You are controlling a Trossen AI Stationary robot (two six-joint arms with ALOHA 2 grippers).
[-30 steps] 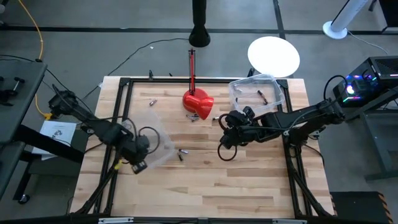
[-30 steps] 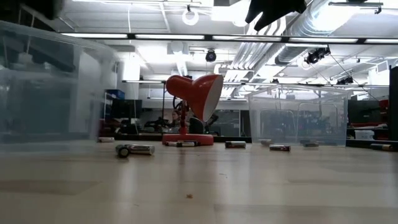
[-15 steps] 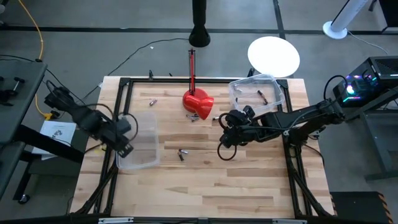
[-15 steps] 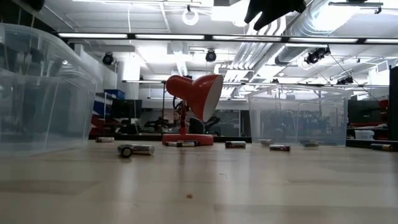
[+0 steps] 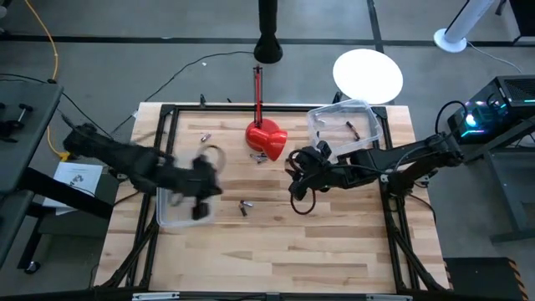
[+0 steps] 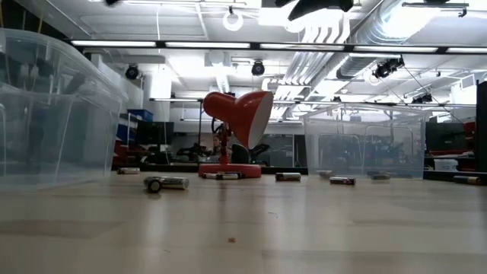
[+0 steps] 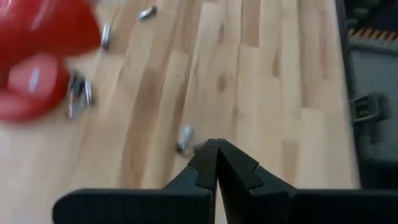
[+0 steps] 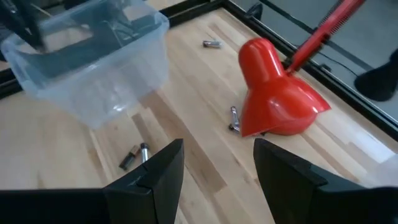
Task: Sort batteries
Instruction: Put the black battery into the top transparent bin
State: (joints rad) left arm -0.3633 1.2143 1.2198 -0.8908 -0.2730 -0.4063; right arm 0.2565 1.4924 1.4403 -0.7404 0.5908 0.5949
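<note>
Several small batteries lie loose on the wooden table: a pair point(image 5: 244, 206) near the middle, one point(image 5: 205, 136) toward the far left, and some point(image 5: 261, 157) at the foot of the red lamp-shaped object point(image 5: 266, 138). One more point(image 5: 351, 127) lies inside the right clear bin point(image 5: 347, 124). My left gripper point(image 5: 201, 180) is shut and hovers over the near-right part of the left clear bin point(image 5: 180, 205); in its wrist view its tip point(image 7: 211, 146) points toward a battery point(image 7: 185, 135). My right gripper point(image 5: 297, 174) is open above the table, right of the red object; the pair of batteries point(image 8: 134, 155) lies ahead of it.
The left bin point(image 6: 53, 114) and right bin point(image 6: 365, 144) stand upright on the table. The red object's stem point(image 5: 257, 88) runs toward the far edge. A black frame point(image 5: 167, 109) borders the table. Bare wood point(image 5: 284, 251) spans the near half.
My left arm first drew back toward the table's left edge, leaving the left bin on the table, then swung right again over the bin. The bin moved from a tilted position to standing flat. My right gripper moved a little toward the left.
</note>
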